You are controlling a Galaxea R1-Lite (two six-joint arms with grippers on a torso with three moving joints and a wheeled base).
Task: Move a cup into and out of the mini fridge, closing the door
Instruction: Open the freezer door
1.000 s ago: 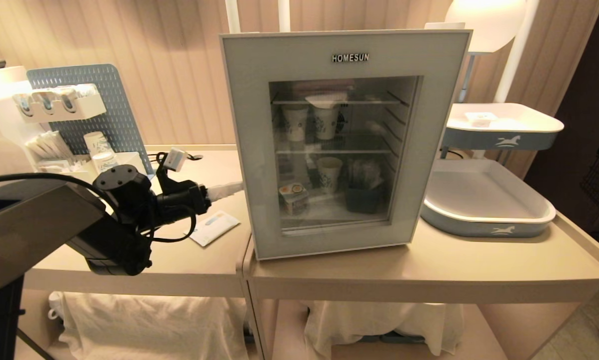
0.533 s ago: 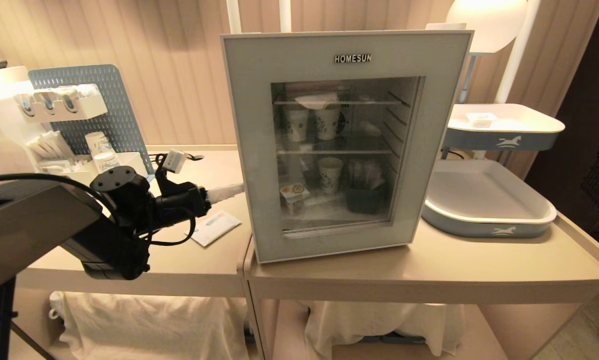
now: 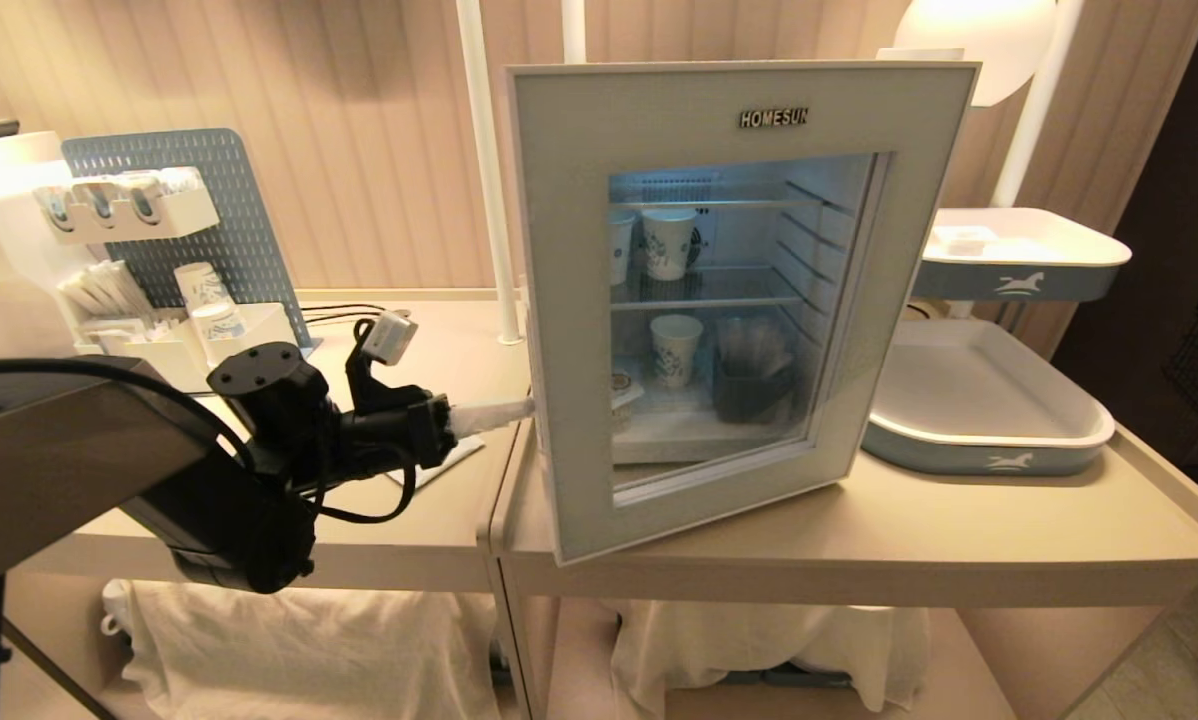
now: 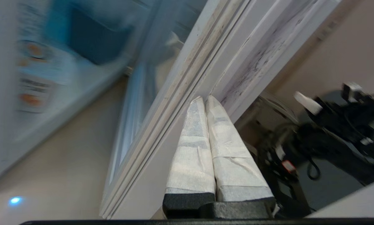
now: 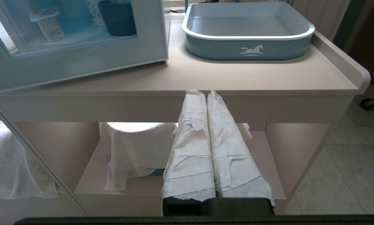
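Door (image 3: 729, 300) stands ajar, its free edge touching the tips of the closed left claw (image 3: 529, 407). Cup (image 3: 621, 392) sits inside the fridge (image 3: 759, 180), beyond that claw. Right claw (image 5: 204, 93) hangs closed, empty, below the desk (image 5: 262, 75) edge.

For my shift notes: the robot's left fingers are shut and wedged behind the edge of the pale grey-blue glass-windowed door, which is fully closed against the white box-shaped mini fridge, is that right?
Not quite: the pale grey-blue glass-windowed door stands ajar, swung partly out from the white box-shaped mini fridge, as the head view shows. The rest holds: the left fingers are shut, tips at the door's edge.
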